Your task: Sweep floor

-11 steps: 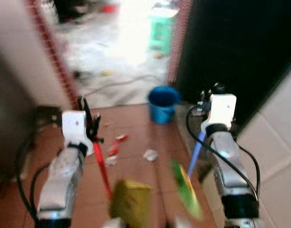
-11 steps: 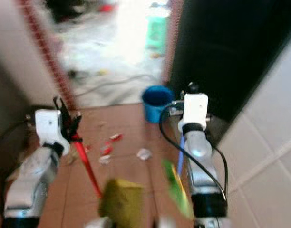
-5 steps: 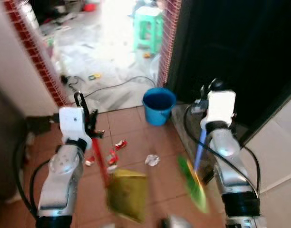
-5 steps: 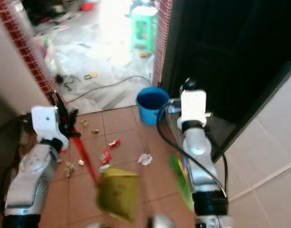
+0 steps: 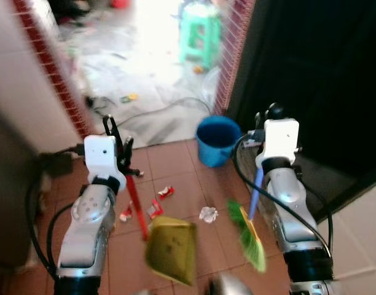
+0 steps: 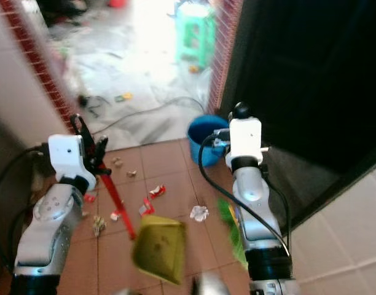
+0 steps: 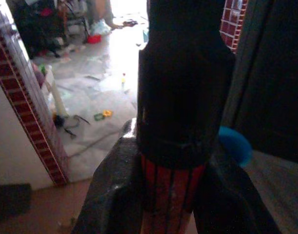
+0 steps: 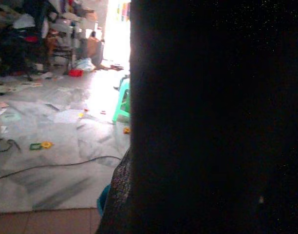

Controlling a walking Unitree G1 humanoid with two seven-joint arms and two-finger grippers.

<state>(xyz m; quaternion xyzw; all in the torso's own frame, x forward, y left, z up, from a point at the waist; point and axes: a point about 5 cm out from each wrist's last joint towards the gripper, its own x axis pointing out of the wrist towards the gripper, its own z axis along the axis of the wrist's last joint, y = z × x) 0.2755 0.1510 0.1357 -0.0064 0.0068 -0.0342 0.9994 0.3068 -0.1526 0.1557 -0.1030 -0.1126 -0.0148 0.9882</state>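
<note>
Terracotta floor tiles point(image 5: 176, 166) run to a doorway, with a pale, cluttered room beyond it. The left claw point(image 5: 117, 142) is clamped on the red handle point(image 5: 136, 203) of a yellow dustpan point(image 5: 171, 249), which hangs near the robot, just above the floor. The right claw point(image 5: 268, 120) carries a blue-handled broom point(image 5: 252, 230) with green bristles; whether its fingers are clamped on it, I cannot tell. Red wrappers point(image 5: 154, 208) lie on the tiles by the pan's red handle and a crumpled white scrap point(image 5: 207, 214) between pan and broom, just beyond both. A blue bucket point(image 5: 217, 140) stands farther off by the door frame. A wide stroke could flick the light scraps past the pan, and a far reach of the broom could knock the bucket.
</note>
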